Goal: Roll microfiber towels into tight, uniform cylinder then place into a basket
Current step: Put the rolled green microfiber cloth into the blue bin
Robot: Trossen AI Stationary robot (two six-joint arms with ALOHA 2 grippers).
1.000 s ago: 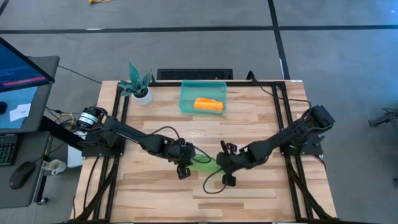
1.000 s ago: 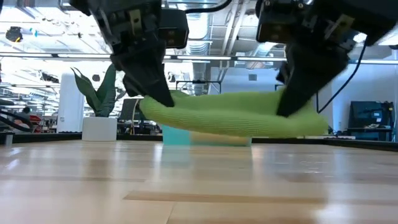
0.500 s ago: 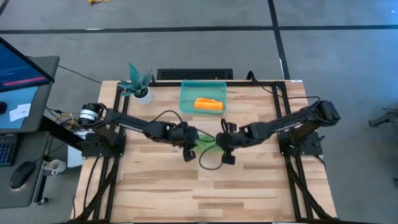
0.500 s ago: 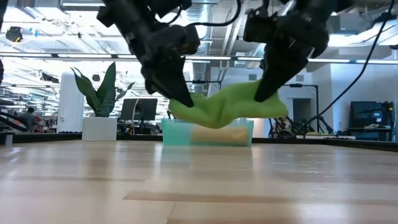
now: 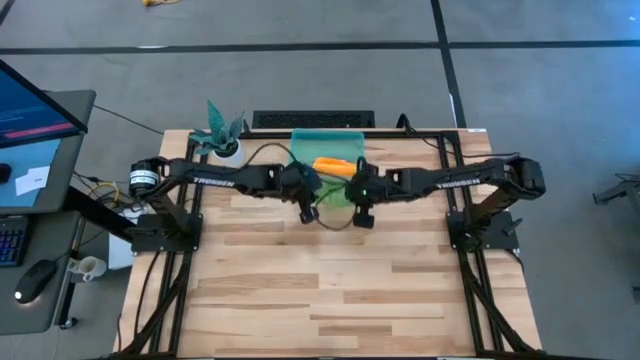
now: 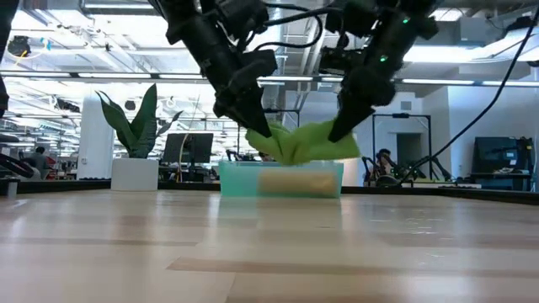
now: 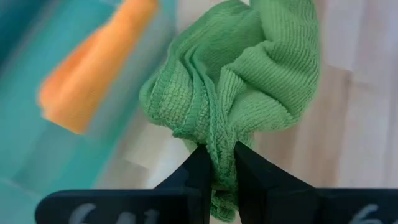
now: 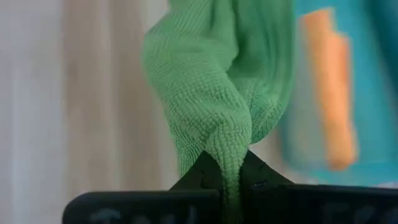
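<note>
We carry the green towel [image 5: 335, 190] to the teal bin [image 5: 300, 150], now bunched.
L gripper [image 7: 217, 163] & R gripper [image 8: 227, 165] both pinch it; ends closer than before, sagging axis left-right; orange roll [image 5: 334, 167] inside.

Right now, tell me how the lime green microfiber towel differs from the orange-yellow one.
The lime green microfiber towel hangs in the air just in front of the translucent teal plastic basket, pinched at one end by the left gripper and at the other by the right gripper; the orange-yellow microfiber towel lies inside the basket, ungripped. The green one is bunched and sagging; the orange one is a neat roll. Both are ribbed soft cloth.
</note>
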